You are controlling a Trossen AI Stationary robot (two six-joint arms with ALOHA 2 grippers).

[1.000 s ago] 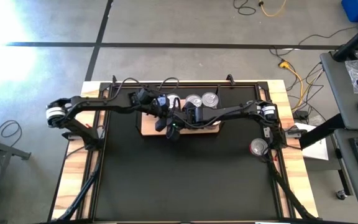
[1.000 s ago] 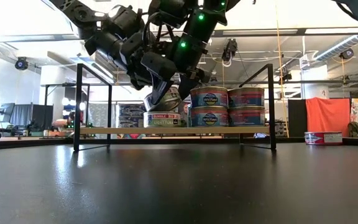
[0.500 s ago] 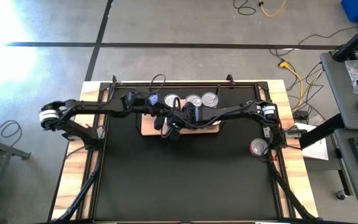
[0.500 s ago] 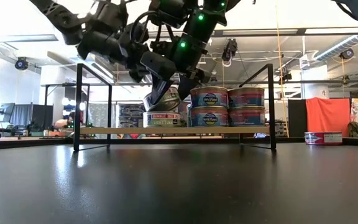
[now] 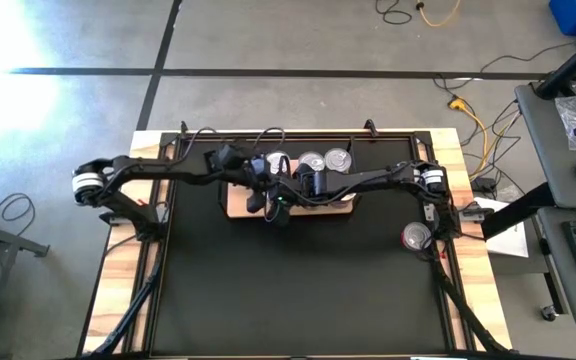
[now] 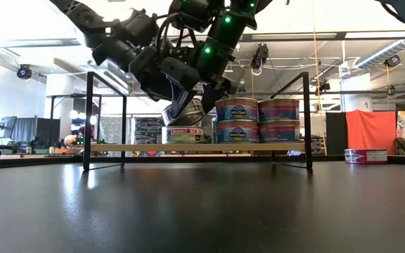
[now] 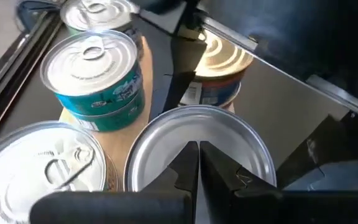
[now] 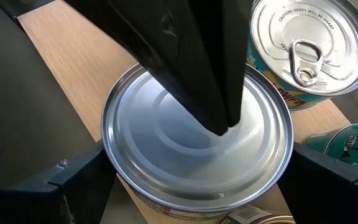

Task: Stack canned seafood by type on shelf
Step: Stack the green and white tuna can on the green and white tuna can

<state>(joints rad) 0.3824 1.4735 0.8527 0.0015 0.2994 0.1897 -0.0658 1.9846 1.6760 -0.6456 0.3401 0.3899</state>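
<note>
Currently, right end effector [image 8: 197,180] clamped wide around silver-topped can [image 8: 197,143], held tilted on lower can [image 6: 185,135] just left of shelf's middle. Left end effector [image 7: 197,155], fingers together, pressing on that can's top. Step: seating can. Next likely: level it, then release.
</note>
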